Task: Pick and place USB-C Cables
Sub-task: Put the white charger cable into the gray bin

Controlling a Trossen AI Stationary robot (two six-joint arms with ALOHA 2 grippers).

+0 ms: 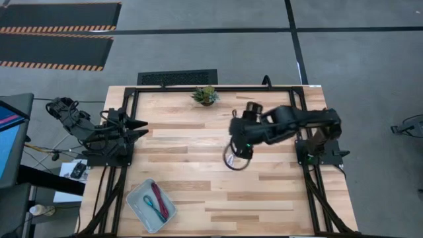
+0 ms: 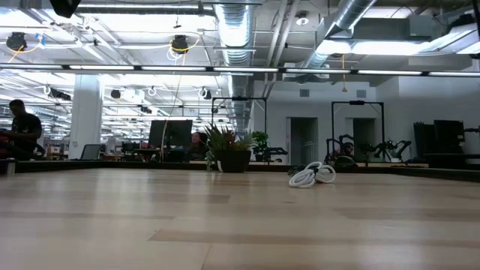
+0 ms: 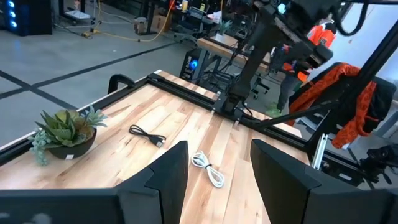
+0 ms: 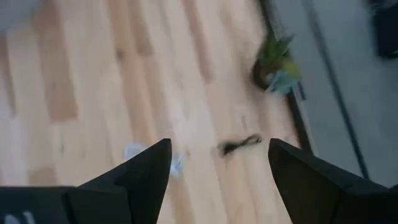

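In the high view the right gripper hangs over the centre-right of the wooden table, its arm reaching in from the frame's right edge. Its own wrist view shows the two dark fingers spread wide with nothing between them, the black cable and the plant in sight beneath.

Two cables lie loose on the table. The black cable sits in the middle-left of the left wrist picture, its long axis running from upper left to lower right there, one plug end pointing toward the lower right. The white cable lies just beside it toward the frame's bottom centre, bundled in a narrow loop with the same upper-left to lower-right slant. From the low view the white cable shows as small coils right of centre.

Two more cables rest in the grey tray at the lower left of the high view: the dark red cable and the teal cable, both lying lengthwise along the tray's diagonal.

The left gripper waits at the table's left edge, fingers apart and empty. The potted plant stands at the top centre.
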